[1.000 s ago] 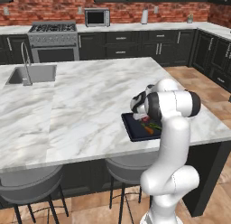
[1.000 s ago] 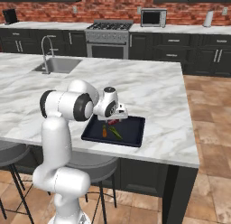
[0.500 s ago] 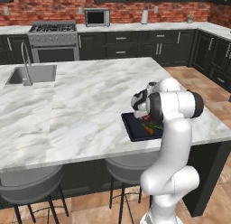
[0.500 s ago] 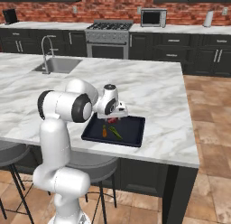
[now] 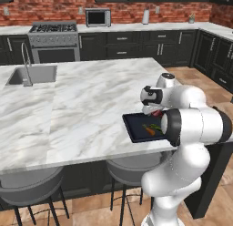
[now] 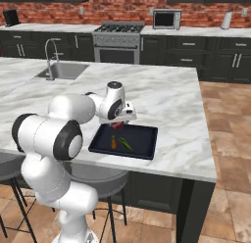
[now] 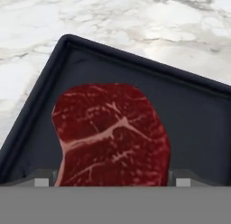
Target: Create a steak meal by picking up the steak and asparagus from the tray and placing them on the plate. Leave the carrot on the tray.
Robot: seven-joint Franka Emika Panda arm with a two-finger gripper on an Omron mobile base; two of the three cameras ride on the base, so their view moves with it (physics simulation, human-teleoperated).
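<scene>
Kitchen island: I am holding the steak (image 7: 112, 135).
My gripper (image 7: 112, 179) is closed, fingertips (image 7: 41, 179) gripping the meat above the tray (image 7: 194, 114), low in frame.

marbled red steak (image 7: 112, 136) held above navy tray (image 7: 198, 123) corner, carrot (image 6: 113, 142) beside asparagus (image 6: 125, 144)

Even, diffuse rendered light fills the kitchen, bright on the pale marble counter (image 5: 82, 106) with no glare, shadows soft under its near edge, and all views slightly soft and low in detail, the steak (image 7: 110, 135) close-up mildly blurred.
</scene>
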